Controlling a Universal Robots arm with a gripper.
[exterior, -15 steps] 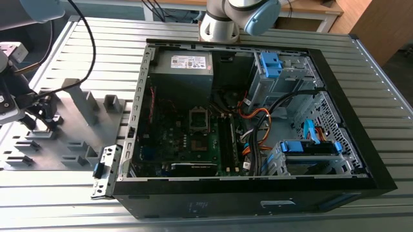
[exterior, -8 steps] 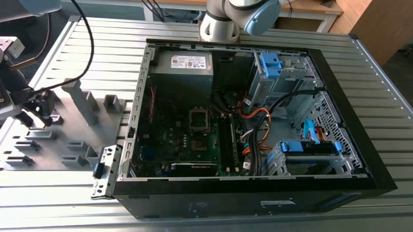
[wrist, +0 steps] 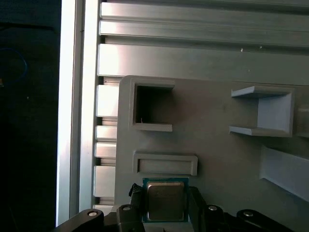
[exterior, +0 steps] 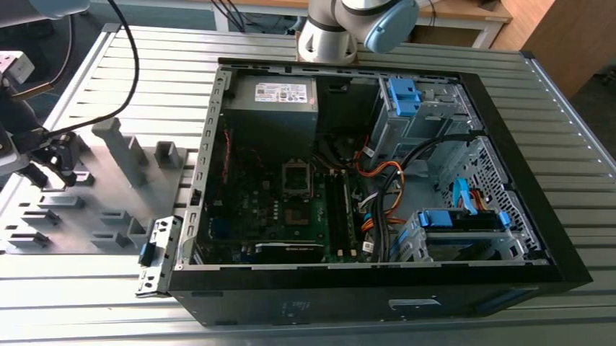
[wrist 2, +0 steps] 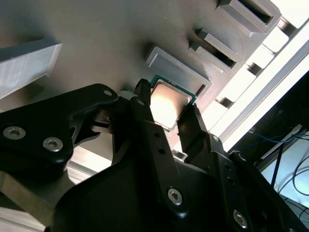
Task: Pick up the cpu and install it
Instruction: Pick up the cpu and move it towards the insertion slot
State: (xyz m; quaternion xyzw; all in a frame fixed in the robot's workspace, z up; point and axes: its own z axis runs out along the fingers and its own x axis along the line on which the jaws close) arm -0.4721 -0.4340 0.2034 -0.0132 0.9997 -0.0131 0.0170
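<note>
You are opening the claw (wrist 2: 168,116) around the cpu (wrist 2: 169,102), fingers at two opposite edges, silver top facing both wrist views. The chip is sitting over the grey fixture tray (wrist: 217,162), just beside a low rectangular frame (wrist: 165,163). In the exterior view you are working to the exterior view's left of the open computer case (exterior: 366,299) on the slatted worktop (exterior: 86,303).

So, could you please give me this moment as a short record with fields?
pincer: opening at two opposite edges of the chip, over the grey tray
chip: metal top facing both wrist views, next to a low rectangular frame on the tray
tray: at the exterior view's left of the computer case
computer case: lying open, green board showing
task state: chip between the opening fingers, not yet in the case
</note>
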